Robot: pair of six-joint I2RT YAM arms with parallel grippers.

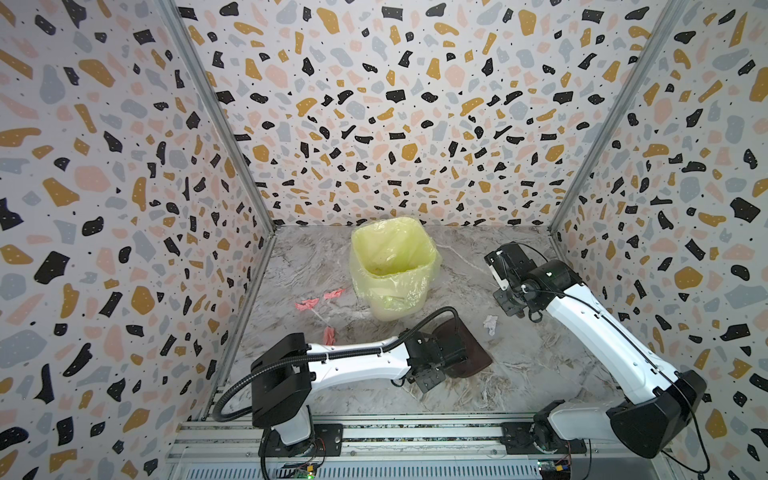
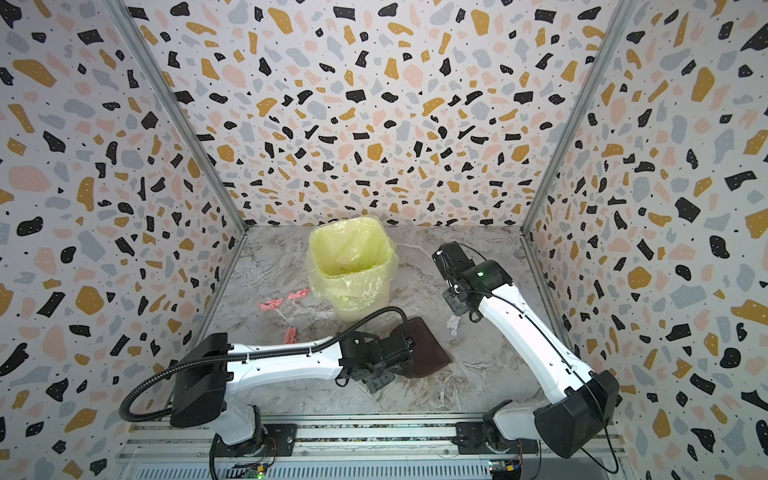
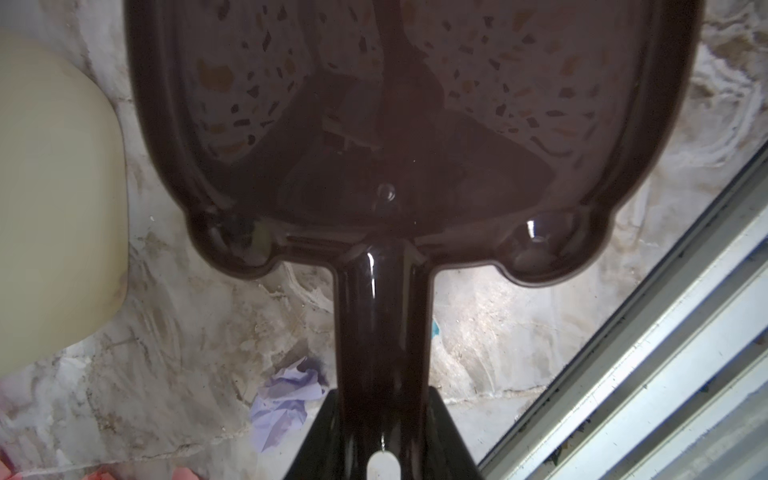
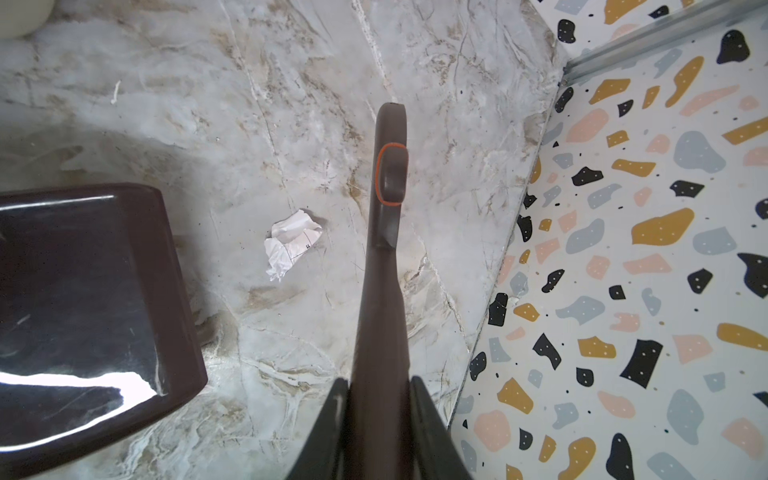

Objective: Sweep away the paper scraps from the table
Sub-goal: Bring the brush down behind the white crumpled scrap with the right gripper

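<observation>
Left gripper: closed on the handle of a dark brown dustpan. In the left wrist view, one finger presses each side of the handle. In both top views the pan sits at lower centre of the frame, just below the bin, with its mouth facing right. Cannot tell whether the pan's lip touches the table.

Right gripper: closed on a brown handle with an orange ring partway along. The handle's working end is not visible. In both top views this gripper sits right of centre, to the right of the bin and above the pan.

Bin: upright at centre frame, toward the back of the table, lined with a yellow liner that drapes over its rim.

Paper scraps, all lying on the table:
- Three pink scraps lie left of the bin in both top views. Two are side by side. The third lies lower in the frame, just above the left arm.
- One white scrap lies just right of the pan's mouth, apart from it. In the right wrist view it lies between the pan and the brown handle, touching neither.
- One lilac scrap lies just beside the dustpan handle, close to the left gripper, in the left wrist view.
</observation>
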